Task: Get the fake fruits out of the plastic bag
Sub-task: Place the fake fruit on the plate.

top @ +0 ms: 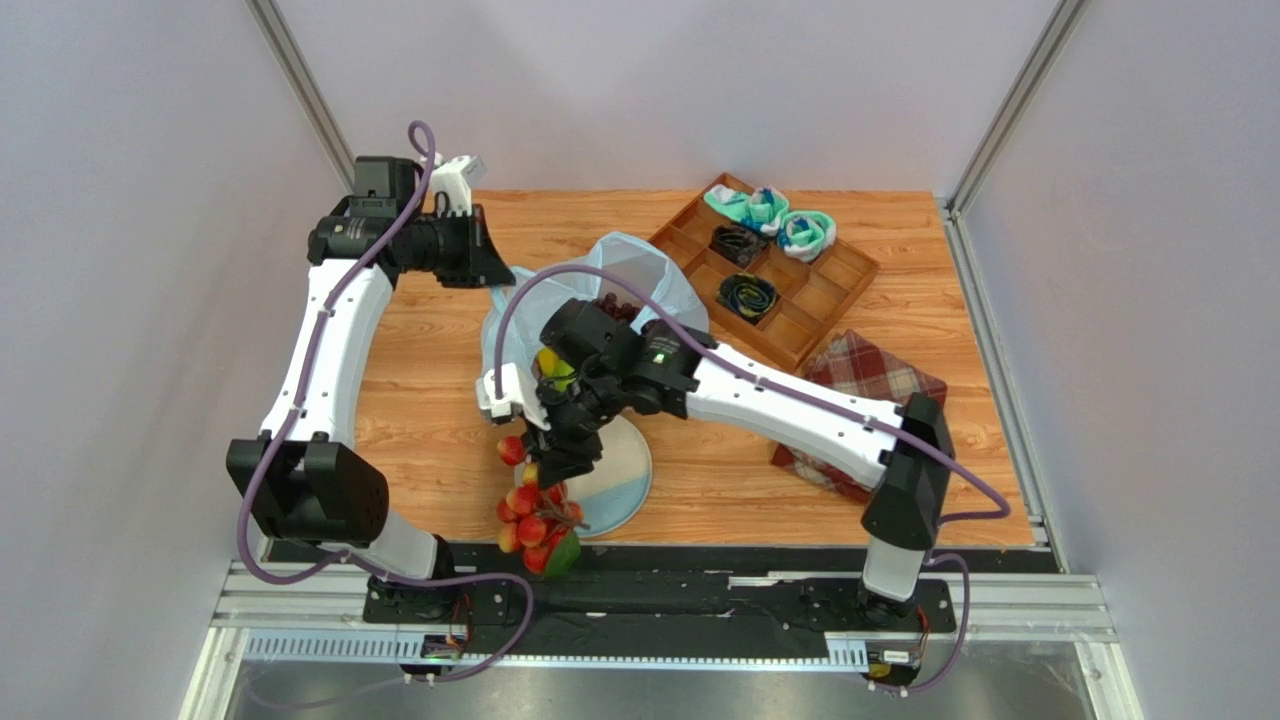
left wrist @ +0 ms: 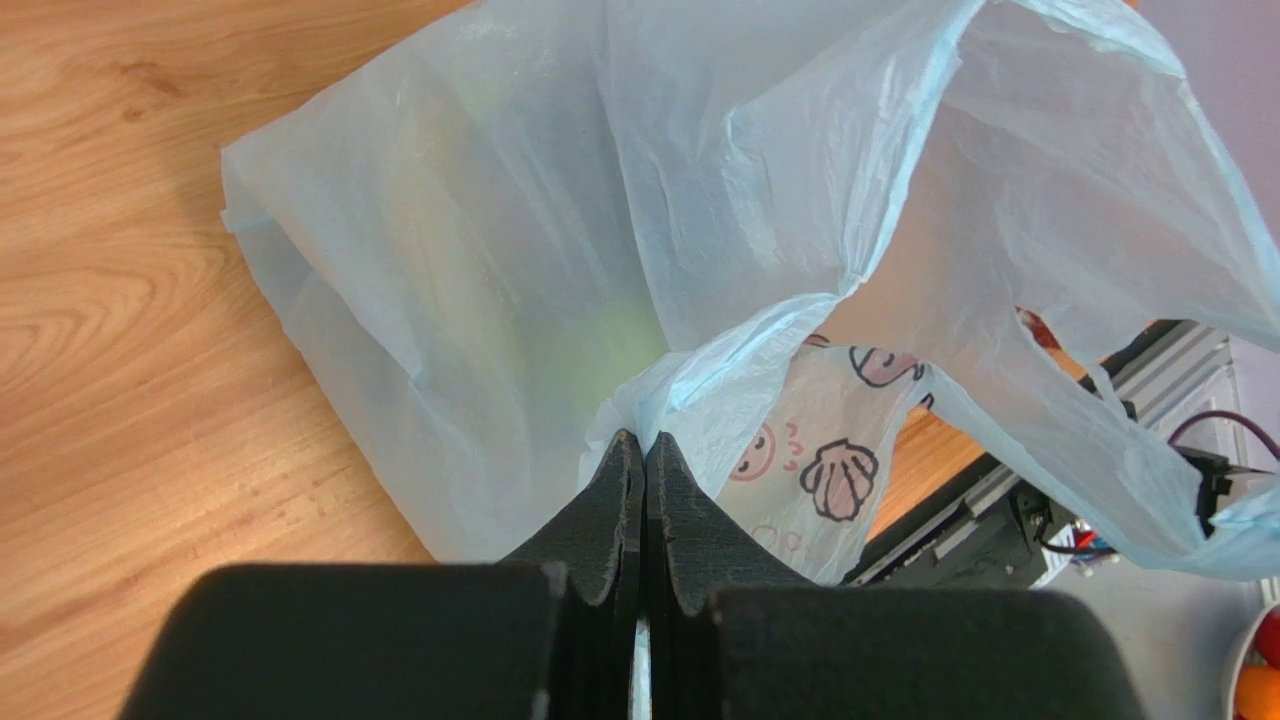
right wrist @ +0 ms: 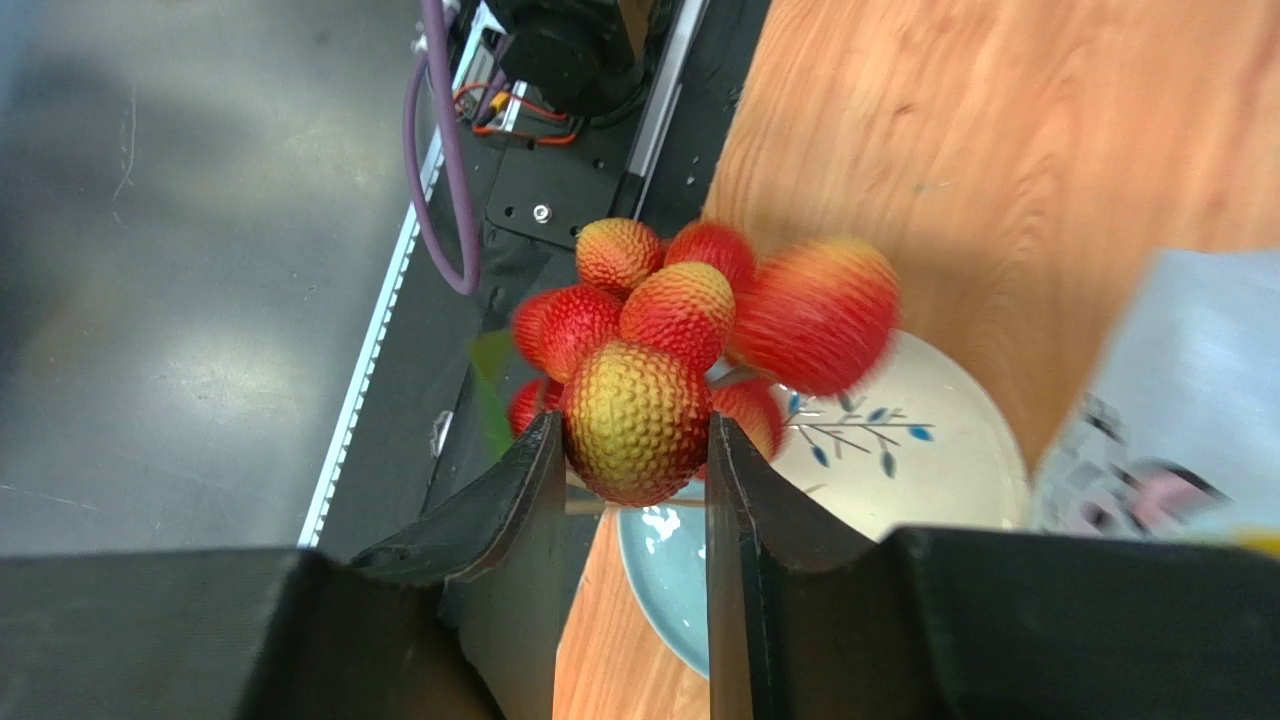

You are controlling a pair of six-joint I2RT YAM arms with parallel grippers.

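Pale walls are closing in a wooden bench [top: 436, 405], where the plastic bag [top: 631, 278] is sitting near the middle with its mouth gaping open. The left hand [top: 484, 252] is reaching in from the far left. In its wrist view it [left wrist: 646, 443] is pressing its fingers fully together on a bunched fold of the bag's pale-blue film [left wrist: 496, 255], holding that edge up. A greenish shape is showing faintly through the film.

The right hand [top: 549, 450] is hanging in front of the bag. Its fingers are standing partly apart and gripping one bumpy ball of the cluster of small red fruits [right wrist: 684, 308]. The cluster [top: 534, 518] is dangling outside the bag, over the near left rim of a pale plate [top: 624, 473], close to the bench's near edge.

Farther right, a wooden tray [top: 842, 278] is holding rolled socks [top: 766, 210], and a plaid cloth [top: 864, 375] is lying beside it.
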